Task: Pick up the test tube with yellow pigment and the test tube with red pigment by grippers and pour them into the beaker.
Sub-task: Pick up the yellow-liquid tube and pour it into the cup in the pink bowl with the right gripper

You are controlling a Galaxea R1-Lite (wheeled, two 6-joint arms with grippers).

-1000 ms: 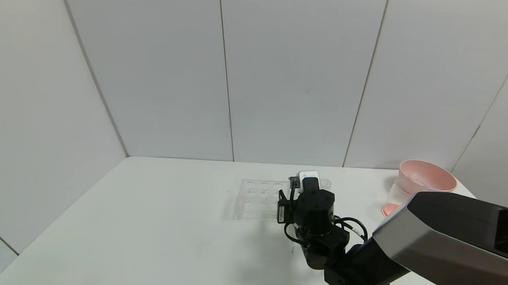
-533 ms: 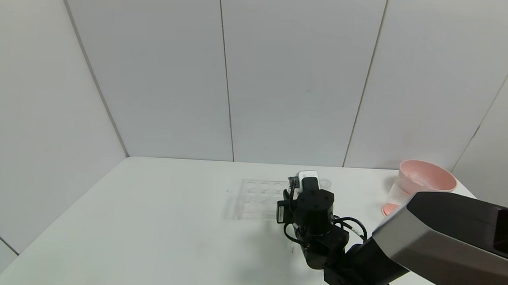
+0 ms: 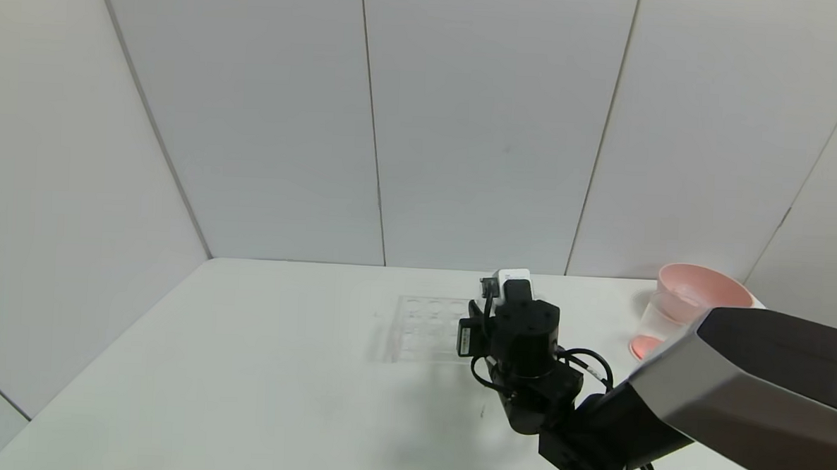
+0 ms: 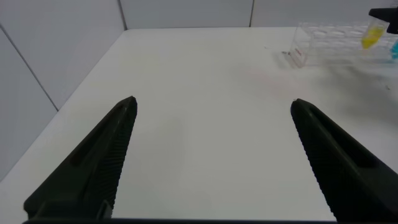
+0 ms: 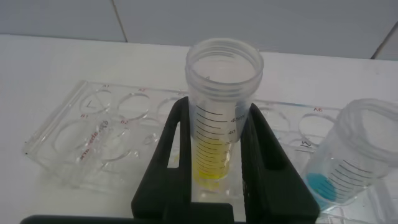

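My right gripper (image 5: 219, 111) is shut on the test tube with yellow pigment (image 5: 224, 68) and holds it upright over the clear tube rack (image 5: 93, 130). Its fingers (image 5: 168, 162) press the tube's sides below the ribbed neck. In the head view the right wrist (image 3: 523, 335) hides the tube at the rack's (image 3: 425, 327) right end. The beaker (image 3: 656, 322) stands at the far right, against the pink bowl. The red tube is out of view. My left gripper (image 4: 212, 104) is open and empty over bare table, far from the rack (image 4: 329, 53).
A tube with blue liquid (image 5: 348, 155) stands in the rack right beside the held tube. The pink bowl (image 3: 702, 290) sits at the table's back right corner. White wall panels close off the back and the sides.
My right wrist has risen and shifted slightly right and back, with the yellow tube held in its fingers. The rack and the bowl have not moved.
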